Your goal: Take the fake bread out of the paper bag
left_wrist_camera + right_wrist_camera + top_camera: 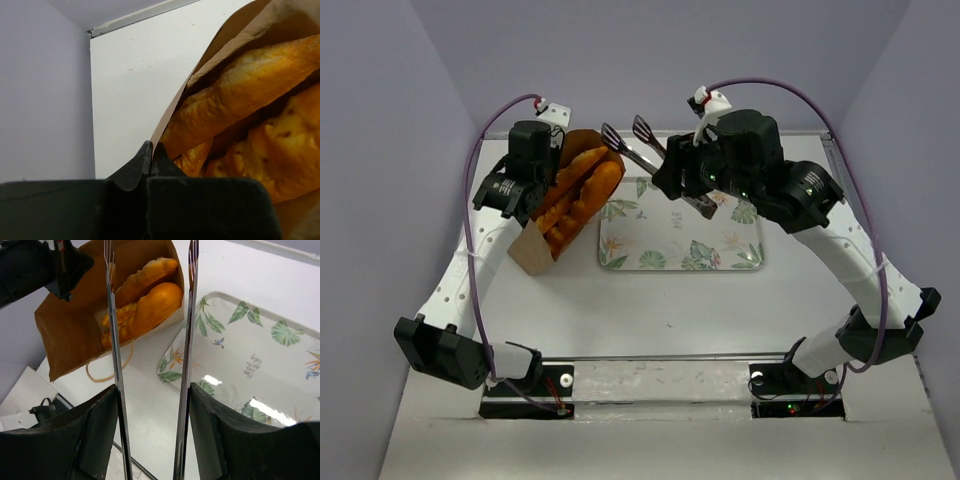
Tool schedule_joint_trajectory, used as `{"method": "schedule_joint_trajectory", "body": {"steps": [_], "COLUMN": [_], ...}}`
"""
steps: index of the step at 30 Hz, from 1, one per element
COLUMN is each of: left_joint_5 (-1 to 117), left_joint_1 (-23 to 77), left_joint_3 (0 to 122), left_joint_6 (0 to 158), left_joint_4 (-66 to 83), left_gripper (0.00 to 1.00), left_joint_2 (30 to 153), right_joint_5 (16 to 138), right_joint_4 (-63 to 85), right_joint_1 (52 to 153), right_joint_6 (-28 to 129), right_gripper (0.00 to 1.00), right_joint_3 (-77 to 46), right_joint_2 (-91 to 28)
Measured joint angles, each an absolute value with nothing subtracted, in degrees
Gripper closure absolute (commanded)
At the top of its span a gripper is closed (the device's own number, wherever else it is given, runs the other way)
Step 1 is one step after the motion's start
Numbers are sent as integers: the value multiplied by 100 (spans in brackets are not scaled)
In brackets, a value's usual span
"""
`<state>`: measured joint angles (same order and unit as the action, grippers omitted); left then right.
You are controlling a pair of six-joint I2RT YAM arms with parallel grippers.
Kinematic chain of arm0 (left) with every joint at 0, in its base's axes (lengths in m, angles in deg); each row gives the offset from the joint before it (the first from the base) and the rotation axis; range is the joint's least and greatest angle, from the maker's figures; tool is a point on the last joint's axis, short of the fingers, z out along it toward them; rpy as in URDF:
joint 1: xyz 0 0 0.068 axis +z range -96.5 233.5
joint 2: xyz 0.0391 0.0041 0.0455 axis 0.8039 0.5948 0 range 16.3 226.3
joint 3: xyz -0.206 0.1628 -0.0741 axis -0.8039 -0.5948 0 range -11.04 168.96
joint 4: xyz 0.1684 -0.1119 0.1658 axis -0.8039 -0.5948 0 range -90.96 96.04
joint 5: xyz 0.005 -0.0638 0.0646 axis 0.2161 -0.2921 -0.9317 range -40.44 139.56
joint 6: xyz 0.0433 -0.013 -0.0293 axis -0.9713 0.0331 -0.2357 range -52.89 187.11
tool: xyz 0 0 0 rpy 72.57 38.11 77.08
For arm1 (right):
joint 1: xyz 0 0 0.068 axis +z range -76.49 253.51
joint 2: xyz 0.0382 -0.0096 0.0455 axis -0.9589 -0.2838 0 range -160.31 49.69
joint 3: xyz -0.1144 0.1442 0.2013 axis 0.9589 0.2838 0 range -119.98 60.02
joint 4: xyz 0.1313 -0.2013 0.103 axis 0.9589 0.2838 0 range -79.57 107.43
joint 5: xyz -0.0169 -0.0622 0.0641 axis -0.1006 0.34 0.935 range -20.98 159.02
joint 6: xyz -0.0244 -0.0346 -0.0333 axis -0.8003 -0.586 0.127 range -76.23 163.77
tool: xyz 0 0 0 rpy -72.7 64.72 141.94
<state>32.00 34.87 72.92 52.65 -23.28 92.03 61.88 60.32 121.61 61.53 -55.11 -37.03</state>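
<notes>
The brown paper bag (531, 251) stands tilted at the left of the table, mouth up. Several glossy orange loaves of fake bread (582, 185) are inside, seen through the mouth. My left gripper (554, 168) is shut on the bag's upper rim; in the left wrist view its fingertips (151, 150) pinch the paper edge (175, 105) beside the bread (240, 90). My right gripper (676, 172) holds metal tongs (632, 140), spread open, tips just right of the bread. In the right wrist view the tongs' arms (113, 340) frame the bread (150, 305) in the bag (65, 325).
A rectangular tray with a leaf print (680, 242) lies in the middle of the table, right of the bag; it also shows in the right wrist view (260, 355). The bag's paper loop handle (107, 374) hangs from its rim. Lilac walls enclose the table on three sides.
</notes>
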Motion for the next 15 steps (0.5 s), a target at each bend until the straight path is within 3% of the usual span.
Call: {"method": "schedule_joint_trajectory", "body": {"steps": [15], "left_joint_5": [3462], "left_joint_1": [3170], "left_joint_3": [7454], "left_joint_6": [6279], "left_joint_4": [-2254], "left_gripper": [100], "left_joint_2": [9434], "right_joint_5": [6442], "right_joint_4": [6013], "right_joint_1": [12161], "right_joint_6": [6713], "right_gripper": [41], "right_joint_3": [-4824], "right_joint_2": [-3357]}}
